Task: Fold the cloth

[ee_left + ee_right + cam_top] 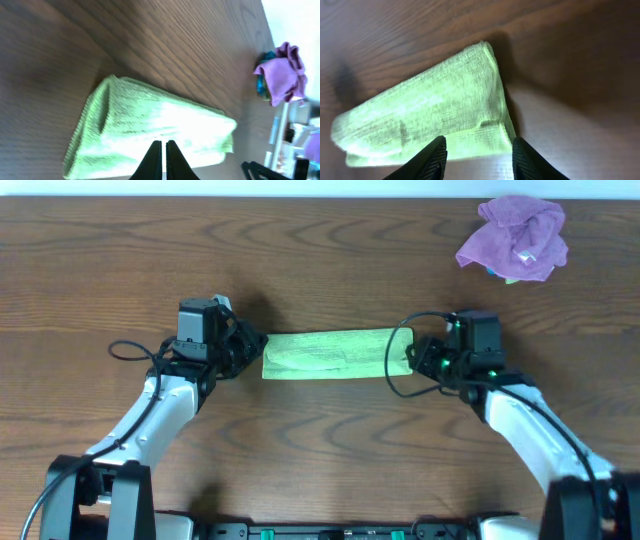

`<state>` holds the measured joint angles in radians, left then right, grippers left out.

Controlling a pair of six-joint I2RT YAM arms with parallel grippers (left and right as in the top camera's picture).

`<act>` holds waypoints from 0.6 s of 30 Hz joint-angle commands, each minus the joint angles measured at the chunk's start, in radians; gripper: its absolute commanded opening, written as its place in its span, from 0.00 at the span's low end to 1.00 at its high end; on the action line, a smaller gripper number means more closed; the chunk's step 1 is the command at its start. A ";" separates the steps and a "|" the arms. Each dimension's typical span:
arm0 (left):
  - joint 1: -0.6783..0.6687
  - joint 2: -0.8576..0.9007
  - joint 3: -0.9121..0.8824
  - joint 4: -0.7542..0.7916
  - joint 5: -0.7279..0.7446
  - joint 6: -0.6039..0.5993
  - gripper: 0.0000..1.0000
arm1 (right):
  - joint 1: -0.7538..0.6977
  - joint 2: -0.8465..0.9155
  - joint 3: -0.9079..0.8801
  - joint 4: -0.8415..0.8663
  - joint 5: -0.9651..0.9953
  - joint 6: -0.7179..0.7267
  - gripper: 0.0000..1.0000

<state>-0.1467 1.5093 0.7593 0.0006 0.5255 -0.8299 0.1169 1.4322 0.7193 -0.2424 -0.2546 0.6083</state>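
The lime-green cloth lies folded into a long narrow strip on the wooden table, between the two arms. My left gripper is shut with nothing between its fingers, hovering over the cloth's left end. At the strip's right end my right gripper stands open, its two fingers apart just short of the cloth's near edge, holding nothing. In the overhead view the left gripper and the right gripper sit at the strip's two ends.
A crumpled purple cloth lies at the far right of the table, also seen in the left wrist view as the purple cloth. Black cables trail from both arms.
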 commanded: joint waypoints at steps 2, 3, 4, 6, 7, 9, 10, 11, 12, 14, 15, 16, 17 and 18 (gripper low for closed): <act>-0.027 -0.002 -0.003 -0.002 0.008 -0.092 0.06 | -0.008 -0.072 0.014 -0.080 -0.005 0.028 0.47; -0.037 0.001 -0.003 0.002 -0.010 -0.093 0.06 | -0.008 -0.082 0.014 -0.103 -0.005 0.027 0.49; -0.047 0.005 -0.003 0.007 -0.029 -0.097 0.06 | -0.008 -0.087 0.014 -0.119 -0.004 0.027 0.51; -0.068 0.016 -0.003 0.016 -0.074 -0.111 0.06 | -0.008 -0.087 0.014 -0.141 -0.005 0.032 0.56; -0.079 0.023 -0.003 0.023 -0.098 -0.114 0.06 | -0.008 -0.085 0.014 -0.153 -0.004 0.040 0.58; -0.095 0.045 -0.003 0.051 -0.126 -0.114 0.06 | -0.008 -0.080 0.014 -0.163 -0.004 0.043 0.68; -0.101 0.062 -0.003 0.069 -0.130 -0.115 0.06 | -0.008 -0.076 0.014 -0.162 -0.004 0.046 0.69; -0.104 0.085 -0.003 0.092 -0.129 -0.121 0.06 | -0.008 -0.069 0.014 -0.161 -0.003 0.050 0.69; -0.105 0.108 -0.003 0.107 -0.129 -0.131 0.06 | -0.008 -0.062 0.014 -0.157 -0.001 0.050 0.69; -0.105 0.150 -0.003 0.129 -0.127 -0.147 0.06 | -0.008 -0.047 0.014 -0.146 0.004 0.050 0.69; -0.105 0.172 -0.003 0.142 -0.119 -0.147 0.06 | -0.008 -0.037 0.014 -0.137 0.003 0.051 0.70; -0.105 0.190 -0.003 0.158 -0.109 -0.147 0.06 | -0.008 -0.029 0.014 -0.130 0.004 0.059 0.70; -0.105 0.205 -0.002 0.168 -0.105 -0.148 0.06 | -0.008 -0.017 0.014 -0.121 0.003 0.070 0.70; -0.105 0.222 -0.002 0.177 -0.106 -0.154 0.06 | -0.008 -0.003 0.014 -0.112 0.003 0.076 0.71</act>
<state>-0.2501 1.6962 0.7597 0.1638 0.4259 -0.9672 0.1143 1.4033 0.7197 -0.3649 -0.2546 0.6540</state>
